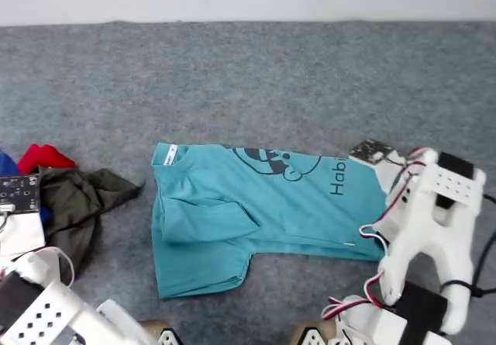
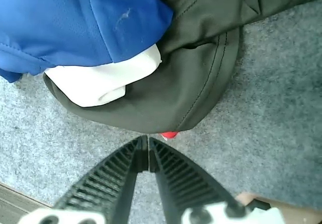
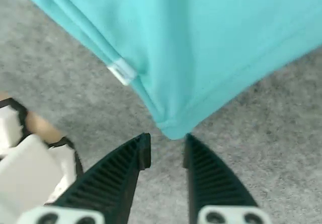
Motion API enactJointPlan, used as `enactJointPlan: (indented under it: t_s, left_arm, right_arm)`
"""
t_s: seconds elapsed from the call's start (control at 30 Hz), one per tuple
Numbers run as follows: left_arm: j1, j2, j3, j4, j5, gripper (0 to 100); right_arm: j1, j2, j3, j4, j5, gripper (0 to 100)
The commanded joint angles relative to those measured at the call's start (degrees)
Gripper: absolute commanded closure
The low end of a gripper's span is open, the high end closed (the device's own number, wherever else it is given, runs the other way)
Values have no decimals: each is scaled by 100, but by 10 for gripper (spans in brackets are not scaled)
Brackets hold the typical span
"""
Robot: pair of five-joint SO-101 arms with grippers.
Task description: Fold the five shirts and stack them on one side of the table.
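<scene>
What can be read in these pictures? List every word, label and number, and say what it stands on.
Dark lettering on the teal shirt: cut off by the right arm, not readable whole.
Neck label: too small to read.
White tag at the shirt's edge: blurred, unreadable.

The right arm [image 1: 434, 229] stands at the hem end of the teal shirt [image 1: 232, 205], its wrist bent down toward the shirt's near hem corner. Its jaws are parted a little, their tips just short of that corner, one to each side, gripping nothing. The left arm [image 1: 43, 314] sits well apart from the shirt, beyond its collar end, with its jaws pressed together, tips touching and empty.
</scene>
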Motion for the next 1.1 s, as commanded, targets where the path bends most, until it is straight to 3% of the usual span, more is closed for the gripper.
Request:
enactJointPlan:
  t_s: [0.0, 0.1, 0.43, 0.6, 0.7, 0.87, 1.07]
  left_arm:
    - [9, -44, -66, 26, -26, 985]
    - [18, -44, -57, 0, -26, 985]
    - [18, -44, -13, 26, -18, 985]
    - [9, -44, -4, 26, -18, 985]
    - [0, -44, -4, 26, -18, 985]
    - [0, -44, 4, 26, -18, 985]
    - [-9, -44, 101, 26, -18, 985]
  right_arm:
    - [-593, -312, -536, 374, -563, 946]
    - [-1288, -312, -695, 435, -1257, 990]
    - [-4277, -242, -738, 321, -3622, 987]
    - [-5253, -242, -730, -259, -4835, 983]
    - [-5631, -242, -730, -514, -4993, 960]
    - [-5930, -233, -738, -875, -5029, 835]
    - [-6413, 4, -1116, -1191, -5029, 834]
